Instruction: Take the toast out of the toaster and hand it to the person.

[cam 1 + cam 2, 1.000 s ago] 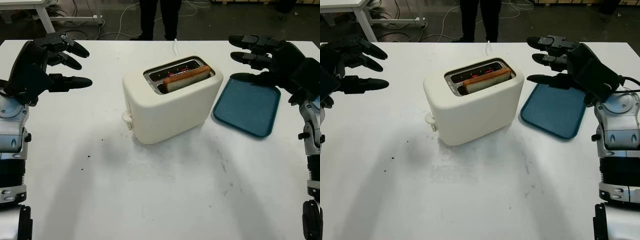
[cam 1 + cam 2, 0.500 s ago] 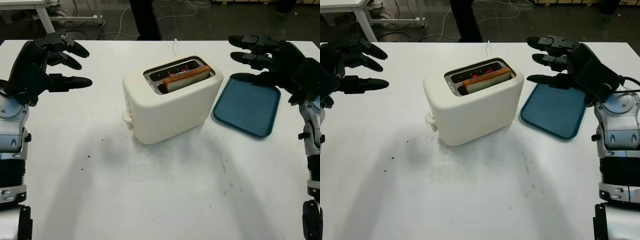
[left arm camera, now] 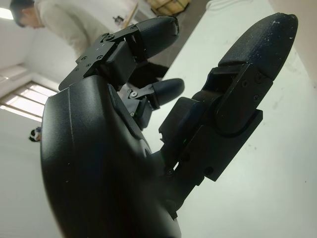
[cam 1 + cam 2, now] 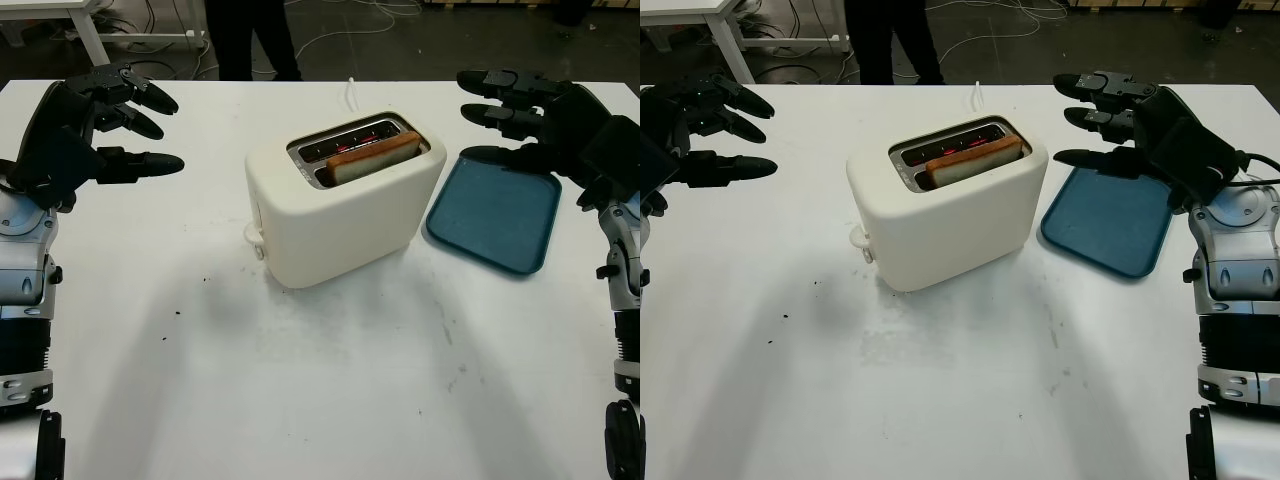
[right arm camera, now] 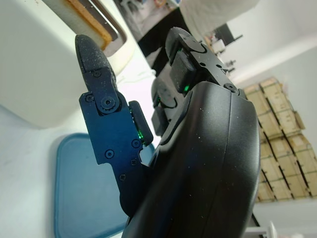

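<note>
A cream toaster [image 4: 345, 205] stands mid-table with a browned slice of toast [image 4: 373, 157] sticking up from its nearer slot. My left hand [image 4: 135, 125] hovers open above the table's left side, well away from the toaster. My right hand [image 4: 498, 110] hovers open to the toaster's right, over the far corner of a blue tray [image 4: 495, 215]. Neither hand touches anything. A person in dark trousers [image 4: 250, 40] stands beyond the table's far edge, to the left of the toaster.
The toaster's white cord [image 4: 351, 92] runs off the far edge. A white desk [image 4: 80, 25] and floor cables lie beyond the table at the back left. The toaster's lever knob [image 4: 254, 236] faces the front left.
The person behind the table has stepped to the left. Both my hands, the toaster and the toast have stayed where they were.
</note>
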